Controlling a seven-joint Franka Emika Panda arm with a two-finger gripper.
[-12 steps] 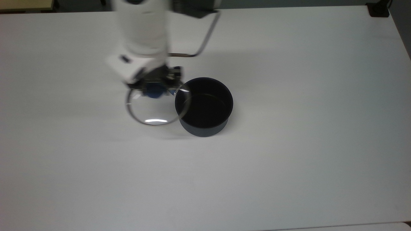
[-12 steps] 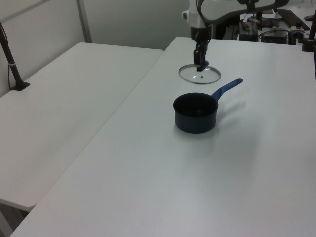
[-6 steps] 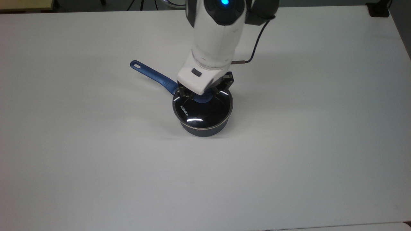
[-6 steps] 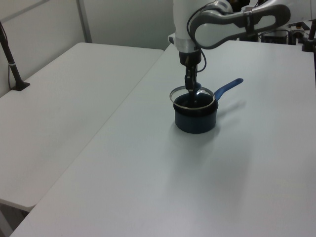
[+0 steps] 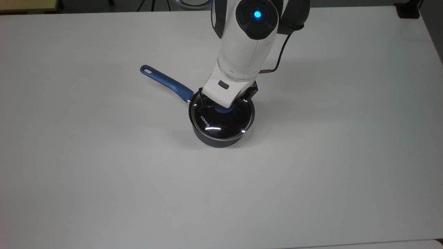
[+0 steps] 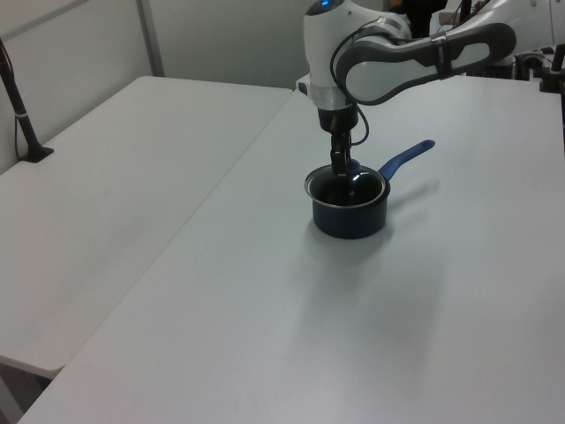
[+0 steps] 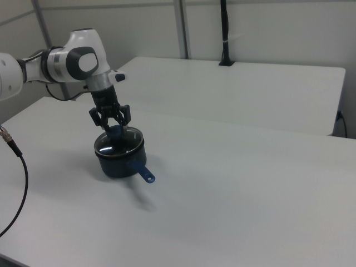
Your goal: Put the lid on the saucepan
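The saucepan (image 5: 221, 136) stood near the middle of the white table (image 5: 104, 180), with bare tabletop open on every side and the table edges well away; its blue handle (image 5: 166, 83) ran toward the top view's upper left. The lid (image 5: 221, 122) lay on the saucepan's rim, its steel edge following the rim all round. The arm came down from above, wrist pointing straight at the pan, and the gripper (image 7: 110, 123) sat over the blue knob (image 5: 221, 110) with its fingers (image 7: 125, 114) spread apart either side of it.
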